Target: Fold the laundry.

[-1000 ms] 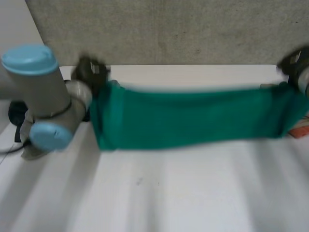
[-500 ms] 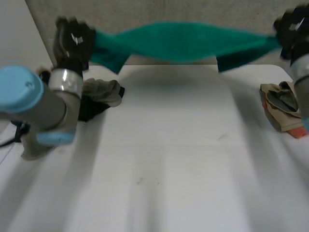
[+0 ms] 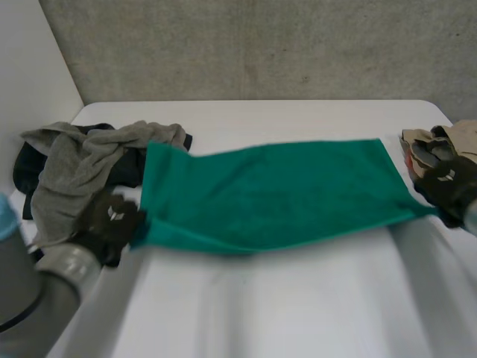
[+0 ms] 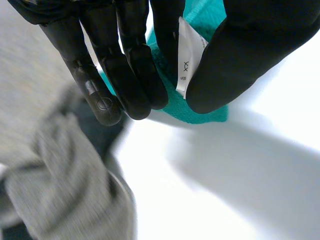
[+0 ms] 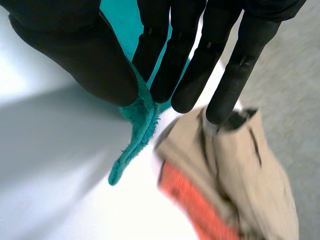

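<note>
A green towel [image 3: 272, 194] is stretched wide between my two hands, low over the white table [image 3: 283, 313]. My left hand [image 3: 112, 222] pinches its near left corner; in the left wrist view the thumb [image 4: 235, 55] and fingers [image 4: 135, 75] clamp the green cloth [image 4: 200, 107] and its white label [image 4: 189, 52]. My right hand [image 3: 447, 186] pinches the near right corner; in the right wrist view the thumb [image 5: 85, 55] and fingers [image 5: 175, 65] squeeze a green edge [image 5: 137, 130] that dangles below them.
A heap of grey and dark laundry [image 3: 78, 168] lies at the table's left, also beside my left hand [image 4: 55, 185]. A folded beige and orange stack [image 3: 436, 149] sits at the right edge, just past my right hand's fingertips [image 5: 235, 170].
Both hands have swung the towel from high at the back wall down and toward the near side. It now spreads flat and low across the table's middle.
</note>
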